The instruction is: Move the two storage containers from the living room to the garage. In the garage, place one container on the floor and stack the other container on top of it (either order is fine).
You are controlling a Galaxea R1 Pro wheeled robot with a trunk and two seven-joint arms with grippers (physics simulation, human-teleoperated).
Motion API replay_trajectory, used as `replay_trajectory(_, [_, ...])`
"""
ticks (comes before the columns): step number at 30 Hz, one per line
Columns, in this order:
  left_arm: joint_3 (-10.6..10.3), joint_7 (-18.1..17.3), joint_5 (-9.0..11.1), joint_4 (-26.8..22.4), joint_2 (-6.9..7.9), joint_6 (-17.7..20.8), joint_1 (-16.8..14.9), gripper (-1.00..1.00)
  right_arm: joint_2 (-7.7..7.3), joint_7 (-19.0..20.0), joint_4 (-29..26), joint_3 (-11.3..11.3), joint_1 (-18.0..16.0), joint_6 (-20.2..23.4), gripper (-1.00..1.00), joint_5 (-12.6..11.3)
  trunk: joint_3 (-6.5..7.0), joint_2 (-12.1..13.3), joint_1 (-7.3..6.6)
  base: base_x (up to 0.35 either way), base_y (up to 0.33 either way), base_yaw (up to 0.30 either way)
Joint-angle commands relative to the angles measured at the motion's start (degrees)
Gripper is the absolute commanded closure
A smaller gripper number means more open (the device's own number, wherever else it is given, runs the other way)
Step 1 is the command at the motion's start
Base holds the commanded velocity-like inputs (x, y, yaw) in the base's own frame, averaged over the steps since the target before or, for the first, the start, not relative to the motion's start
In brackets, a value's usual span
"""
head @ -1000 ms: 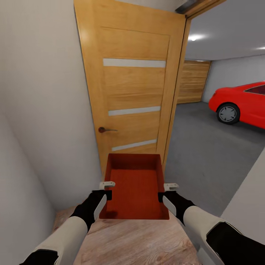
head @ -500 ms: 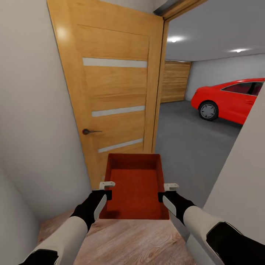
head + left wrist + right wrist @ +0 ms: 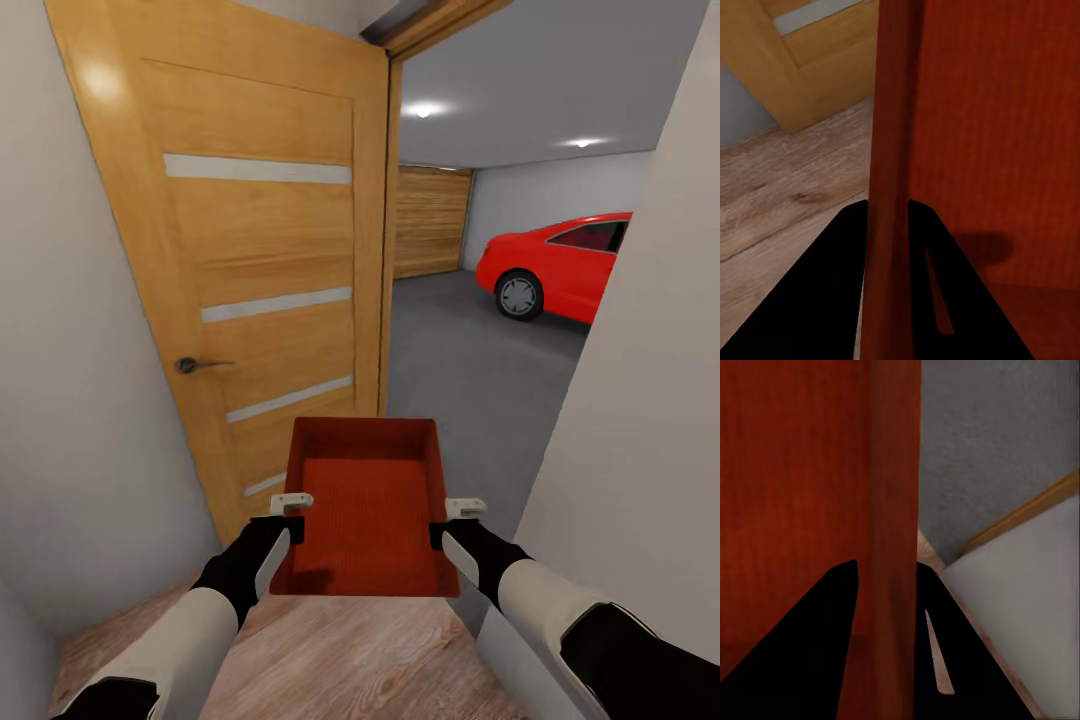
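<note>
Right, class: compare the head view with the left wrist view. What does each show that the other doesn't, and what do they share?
Head view alone: the red car, the grey garage floor, the door handle and the right pincer on the storage container's right wall. Left wrist view alone: the left pincer up close, its fingers either side of the wall. Both share: container, wooden door, plank flooring.

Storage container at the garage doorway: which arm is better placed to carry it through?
Neither alone: left tool and right tool each clamp a side wall of the storage container, so both carry it.
</note>
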Motion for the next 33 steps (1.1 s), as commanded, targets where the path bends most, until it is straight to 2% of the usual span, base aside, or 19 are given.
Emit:
replay_trajectory(1, [-0.3, 0.6, -0.2, -0.1, 0.22, 0.5, 0.0, 1.00, -0.58, -0.2, -0.2, 0.0, -0.1, 0.3, 1.00, 0.1, -0.13, -0.1, 0.04, 0.000, 0.000, -0.256])
replay_trajectory(11, [-0.3, 0.6, -0.1, -0.1, 0.22, 0.5, 0.0, 1.00, -0.60, -0.2, -0.2, 0.0, -0.1, 0.4, 1.00, 0.1, -0.13, -0.1, 0.04, 0.000, 0.000, -0.221])
replay_trajectory(33, [-0.3, 0.6, -0.2, -0.1, 0.22, 0.6, 0.0, 1.00, -0.61, -0.2, -0.2, 0.0, -0.1, 0.3, 1.00, 0.0, -0.13, -0.1, 0.04, 0.000, 0.000, -0.004])
